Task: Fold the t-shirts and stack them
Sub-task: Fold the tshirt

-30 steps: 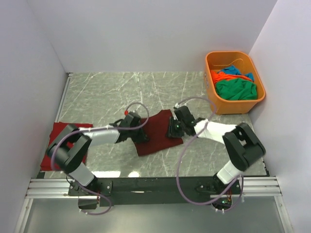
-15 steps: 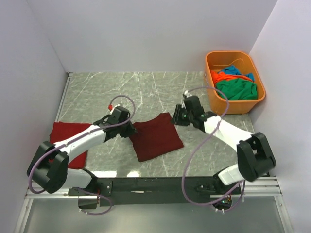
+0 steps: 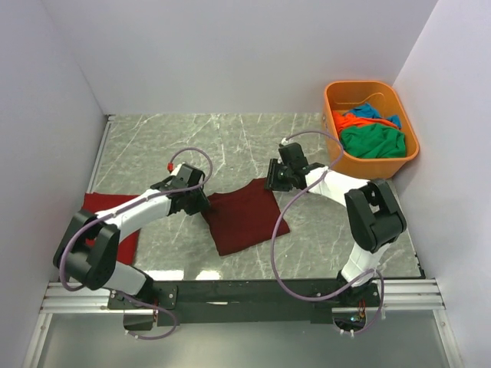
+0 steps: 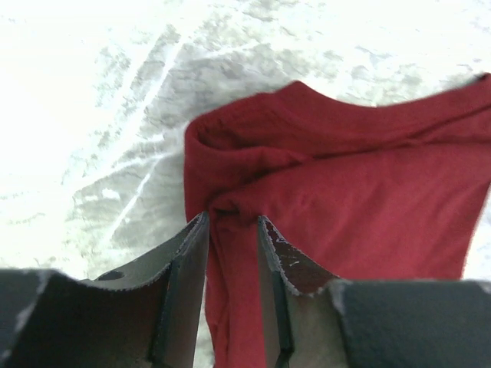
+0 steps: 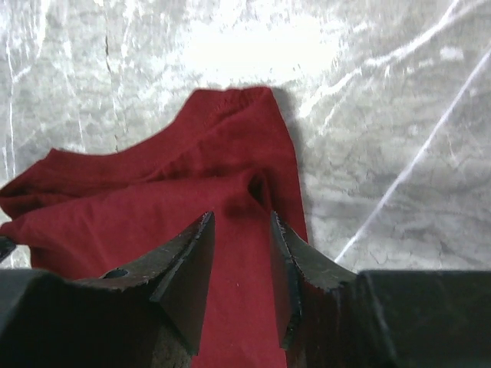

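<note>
At left of the overhead frame, a bright red t-shirt [image 3: 129, 244] lies flat on the marble table [image 3: 169, 146], partly under the left arm. At centre lies the folded dark maroon t-shirt [image 3: 245, 218]. The left pincer [image 3: 201, 204], narrowly parted, straddles its left edge; the right pincer [image 3: 270, 182], likewise narrowly parted, straddles its upper right corner. At upper right, green [image 3: 372, 142], orange [image 3: 349, 120] and blue t-shirts [image 3: 372, 111] fill an orange tub [image 3: 372, 87].

red shirt [image 3: 98, 204] half hidden, maroon shirt [image 4: 345, 192] cropped

Maroon t-shirt [image 3: 245, 218] folded centre; red t-shirt [image 3: 103, 203] flat left; green, orange, blue t-shirts [image 3: 372, 142] probably crumpled, far right.
</note>
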You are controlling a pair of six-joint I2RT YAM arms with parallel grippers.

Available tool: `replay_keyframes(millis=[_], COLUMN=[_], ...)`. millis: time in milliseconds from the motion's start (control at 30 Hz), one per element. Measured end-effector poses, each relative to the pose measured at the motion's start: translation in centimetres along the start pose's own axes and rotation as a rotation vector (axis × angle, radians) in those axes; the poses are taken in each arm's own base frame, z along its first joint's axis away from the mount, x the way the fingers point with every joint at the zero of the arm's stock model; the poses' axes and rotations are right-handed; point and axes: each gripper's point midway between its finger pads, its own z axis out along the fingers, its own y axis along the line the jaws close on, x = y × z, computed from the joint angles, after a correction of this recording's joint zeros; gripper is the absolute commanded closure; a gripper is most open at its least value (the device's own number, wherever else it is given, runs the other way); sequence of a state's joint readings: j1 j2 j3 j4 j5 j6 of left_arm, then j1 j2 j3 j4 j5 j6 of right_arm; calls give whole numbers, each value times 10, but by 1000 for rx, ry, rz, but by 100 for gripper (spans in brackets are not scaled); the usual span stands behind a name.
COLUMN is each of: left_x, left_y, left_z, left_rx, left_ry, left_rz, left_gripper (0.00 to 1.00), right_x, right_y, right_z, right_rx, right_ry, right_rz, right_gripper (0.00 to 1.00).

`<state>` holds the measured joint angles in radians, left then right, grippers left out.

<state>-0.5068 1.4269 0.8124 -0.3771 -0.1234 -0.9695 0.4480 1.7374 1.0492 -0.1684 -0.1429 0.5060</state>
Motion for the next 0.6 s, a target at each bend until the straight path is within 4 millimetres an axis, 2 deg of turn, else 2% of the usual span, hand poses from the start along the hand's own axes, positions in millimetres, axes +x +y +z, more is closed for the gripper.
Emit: replay_keyframes(millis=[200,600], left_x=[0,-3], left_y=[4,0], left_z=[11,18], left_rx=[-21,-8], left_ry=[6,1], left_rz=[6,8], left_gripper=[64,70], right_x=[-9,-3], right_y=[4,-1], right_z=[5,21], right_rx=[-3,15], right_ry=[-12,22], right_rz=[-4,1], right_gripper=[58,58])
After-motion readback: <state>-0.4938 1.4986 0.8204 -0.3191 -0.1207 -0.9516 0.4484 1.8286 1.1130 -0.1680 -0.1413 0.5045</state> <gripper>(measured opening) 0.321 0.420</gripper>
